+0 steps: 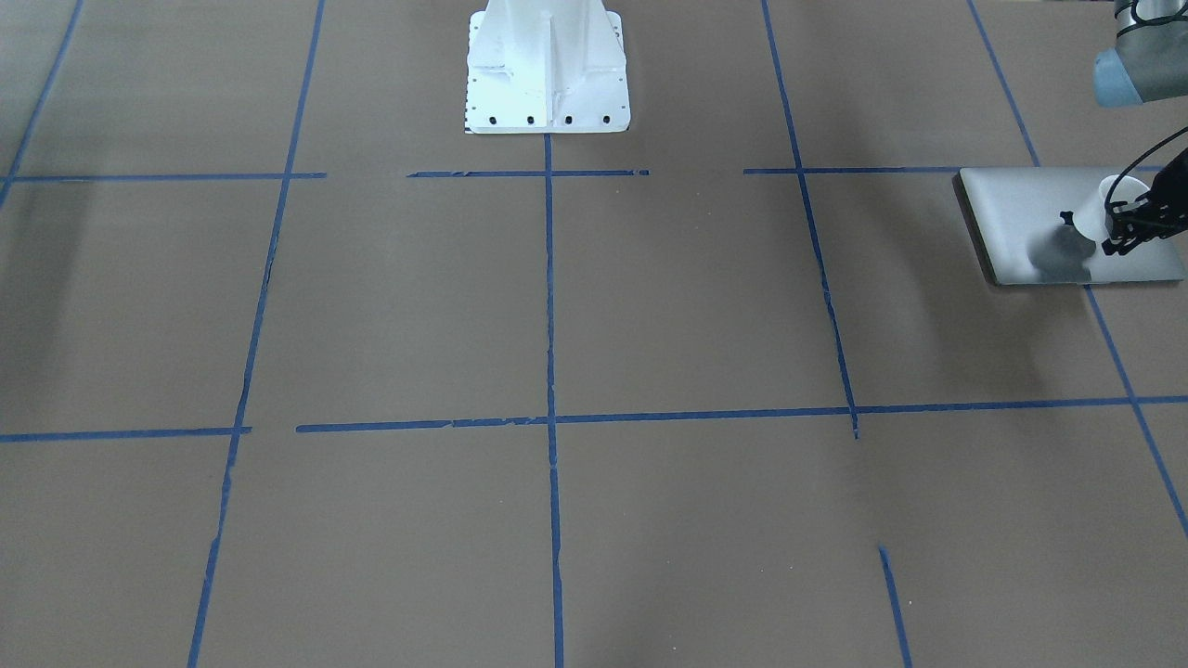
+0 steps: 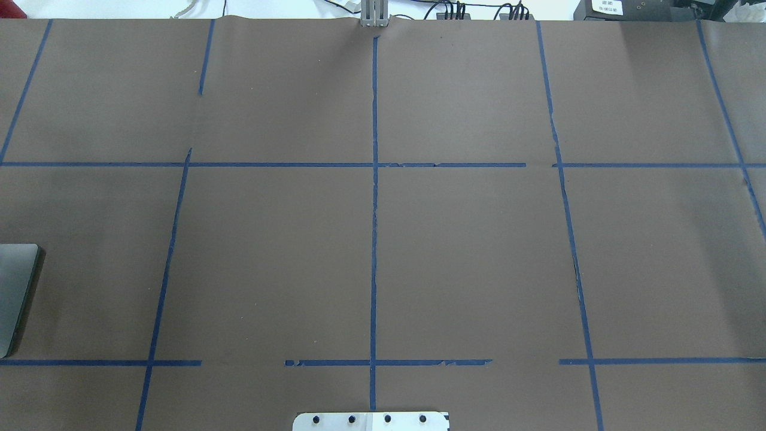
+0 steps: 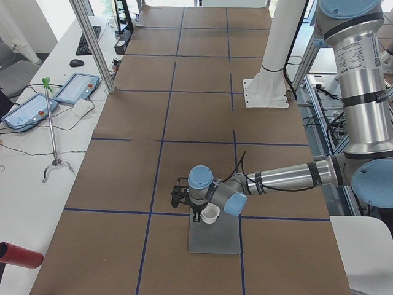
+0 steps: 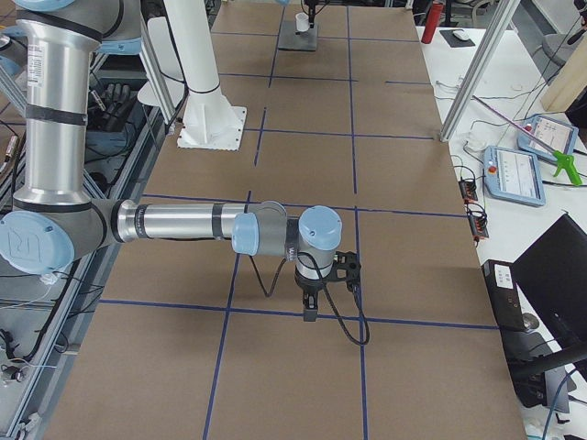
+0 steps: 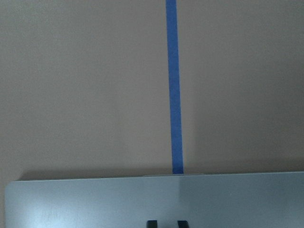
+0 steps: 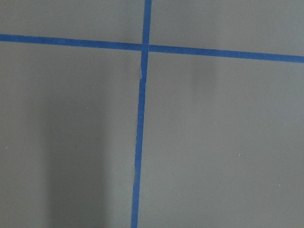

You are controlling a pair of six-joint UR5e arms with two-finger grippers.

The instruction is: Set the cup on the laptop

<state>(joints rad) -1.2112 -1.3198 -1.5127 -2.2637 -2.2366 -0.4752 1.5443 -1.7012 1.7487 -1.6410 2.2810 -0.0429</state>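
Note:
The silver-grey laptop lies closed and flat on the table at the robot's far left. It also shows in the exterior left view and at the overhead view's left edge. The white cup is in my left gripper, which is shut on its handle, over the laptop's lid. The cup's shadow falls on the lid; I cannot tell whether cup and lid touch. The left wrist view shows the laptop's edge and two close fingertips. My right gripper hangs over bare table; I cannot tell whether it is open or shut.
The white robot base stands at the table's middle rear. Blue tape lines grid the brown table cover. Off the table are tablets, a red bottle and aluminium posts.

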